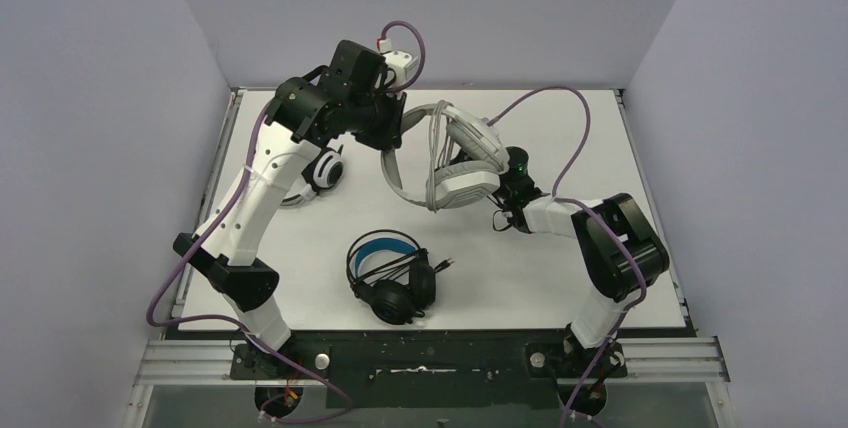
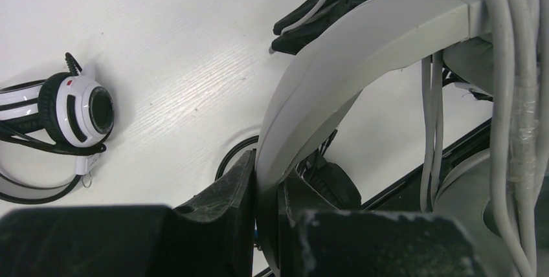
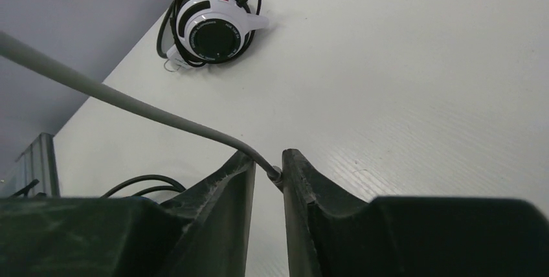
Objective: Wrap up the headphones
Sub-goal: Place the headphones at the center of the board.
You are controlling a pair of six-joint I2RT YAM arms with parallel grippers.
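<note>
My left gripper (image 1: 388, 136) is shut on the headband (image 2: 362, 50) of a white/grey headset (image 1: 462, 160) and holds it up over the back of the table. Its pale cable (image 2: 511, 96) is wound in several turns round the headset. My right gripper (image 1: 500, 216) sits just right of that headset, closing on the plug end of the pale cable (image 3: 129, 101); the jaws stand narrowly apart with the plug (image 3: 274, 173) between them. A black headset with a blue-lined band (image 1: 392, 273) lies front centre. A white headset with black cup centres (image 1: 320, 170) lies at the left, also in the right wrist view (image 3: 210, 28).
The white table (image 1: 560, 278) has a raised rail along its left edge (image 1: 225, 148) and grey walls on three sides. Purple arm cables (image 1: 570, 108) loop above the back right. The black headset's cable (image 3: 142, 183) lies beside it.
</note>
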